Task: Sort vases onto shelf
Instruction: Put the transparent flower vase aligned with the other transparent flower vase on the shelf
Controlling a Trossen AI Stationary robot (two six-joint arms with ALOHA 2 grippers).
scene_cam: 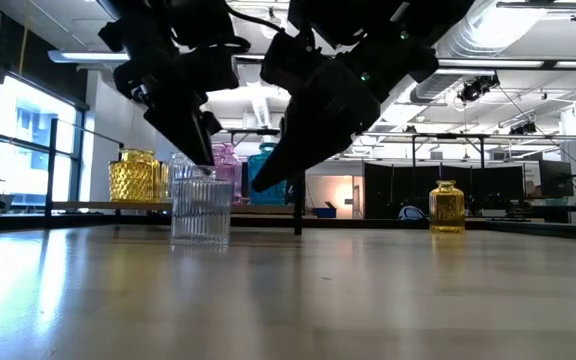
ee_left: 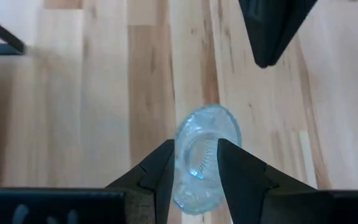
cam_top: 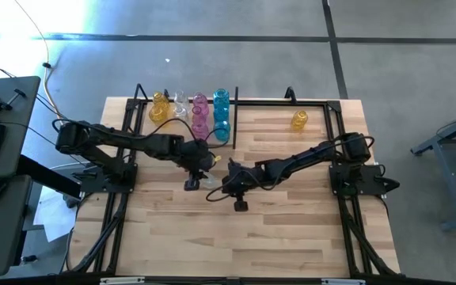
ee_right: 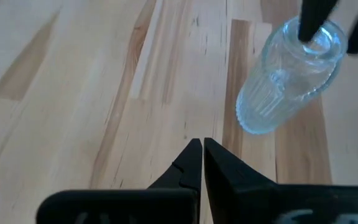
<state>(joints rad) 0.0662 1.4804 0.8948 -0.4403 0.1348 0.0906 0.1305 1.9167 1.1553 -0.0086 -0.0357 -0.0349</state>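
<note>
Holding the left gripper [ee_left: 194,165] over the clear vase [ee_left: 202,155] upright on the worktop [cam_top: 291,229], jaws apart astride its rim, I should close gently before lifting to the shelf [cam_top: 323,104]. Right gripper [ee_right: 201,152] waits beside, jaws together.

Two dark arms, the left arm [cam_top: 117,141] and the right arm [cam_top: 307,158], work over one worktop [cam_top: 244,237], each ending in one pincer: the left pincer [ee_left: 196,147] and the right pincer [ee_right: 202,144]. There is one shelf [cam_top: 275,101], with one upright divider rod [cam_top: 236,119]. The vases come in four colours: one clear vase [scene_cam: 201,208] stands off the shelf, one lone yellow vase [cam_top: 300,120] is on the worktop to the shelf's right, and the cluster of vases [cam_top: 200,115] on the shelf is packed too tightly for an exact count.
</note>
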